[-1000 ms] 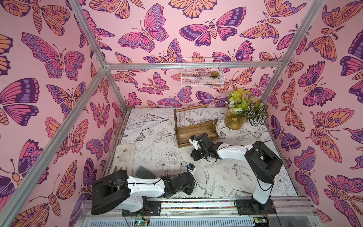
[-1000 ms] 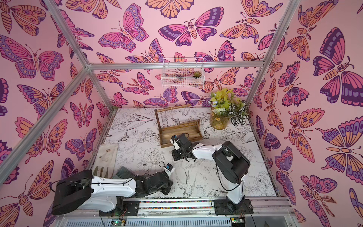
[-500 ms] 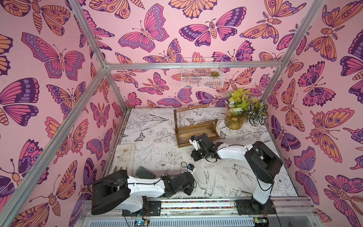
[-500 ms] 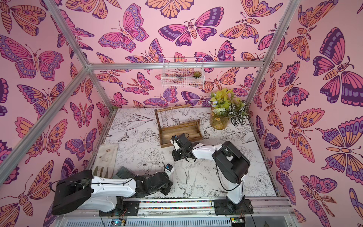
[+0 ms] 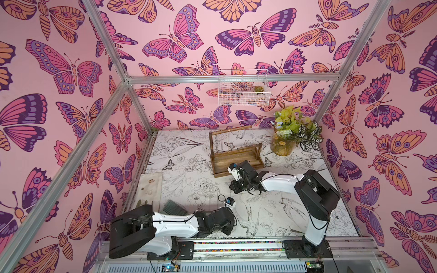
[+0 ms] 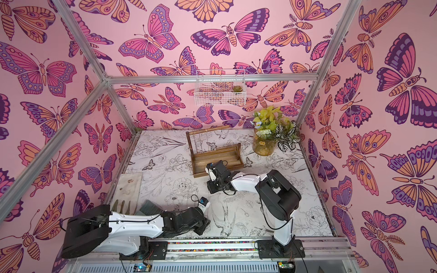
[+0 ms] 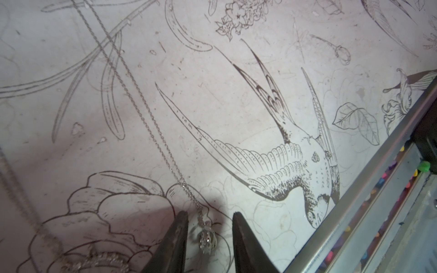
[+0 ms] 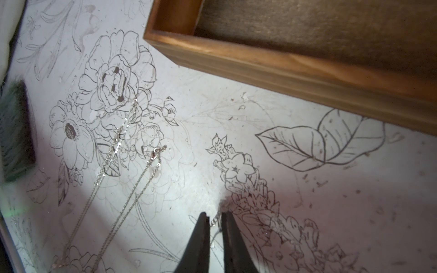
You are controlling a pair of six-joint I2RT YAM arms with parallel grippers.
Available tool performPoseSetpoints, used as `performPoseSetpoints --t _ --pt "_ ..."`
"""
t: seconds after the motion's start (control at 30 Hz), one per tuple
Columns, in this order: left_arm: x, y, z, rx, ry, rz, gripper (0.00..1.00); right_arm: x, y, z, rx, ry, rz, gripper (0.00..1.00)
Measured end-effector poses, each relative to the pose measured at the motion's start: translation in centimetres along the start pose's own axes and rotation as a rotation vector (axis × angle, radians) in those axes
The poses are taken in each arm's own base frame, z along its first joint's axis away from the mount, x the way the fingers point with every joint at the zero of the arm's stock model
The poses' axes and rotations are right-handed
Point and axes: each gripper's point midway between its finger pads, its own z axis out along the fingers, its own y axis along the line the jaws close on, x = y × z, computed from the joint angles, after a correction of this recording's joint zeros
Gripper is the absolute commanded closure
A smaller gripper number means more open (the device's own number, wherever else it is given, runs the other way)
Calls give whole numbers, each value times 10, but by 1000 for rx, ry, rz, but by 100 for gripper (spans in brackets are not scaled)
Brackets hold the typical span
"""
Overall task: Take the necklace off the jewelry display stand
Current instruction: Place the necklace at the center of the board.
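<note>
The dark wooden jewelry display stand (image 5: 236,163) (image 6: 215,163) stands at the back middle of the table, and its tray corner (image 8: 260,61) fills one side of the right wrist view. The necklace, a thin silver chain (image 7: 146,123) with a clear pendant (image 7: 207,237), lies flat on the table. My left gripper (image 7: 209,214) is open, with the pendant lying loose between its fingers. My right gripper (image 8: 215,214) sits just in front of the stand, open by a narrow gap. The chain's other end (image 8: 214,221) runs through that gap.
Two more silver chains (image 8: 132,189) lie beside the right gripper, and a sparkly piece (image 7: 94,262) lies near the left one. A vase of plants (image 5: 283,144) stands at the back right. A white wire basket (image 5: 243,91) hangs on the back wall. A cloth (image 5: 151,186) and a dark comb (image 5: 175,208) lie at the left. A metal rail (image 7: 378,189) edges the front.
Both grippers have opened, the left one wider, and the pendant now lies free between its fingers. Neither arm has visibly moved.
</note>
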Motion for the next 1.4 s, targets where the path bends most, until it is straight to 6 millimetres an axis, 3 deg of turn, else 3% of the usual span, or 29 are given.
performPoseSetpoints --t 0.5,0.67,0.83,1.07,1.27,1.4 --pt "-13 -3 -21 18 -56 -5 39 3 -3 -3 19 11 4 40" --pt "-14 -2 -30 14 -64 7 31 -5 2 -20 23 -13 0 25" --pt "-23 5 -46 -16 -106 22 17 -14 6 -43 29 -43 3 19" --pt "-62 17 -89 -72 -228 16 1 -38 3 -87 40 -110 51 17" --pt "-108 54 -121 -154 -305 -43 0 -81 -8 -139 44 -254 87 17" --pt "-137 73 -133 -179 -321 -64 0 -109 -20 -159 51 -327 103 23"
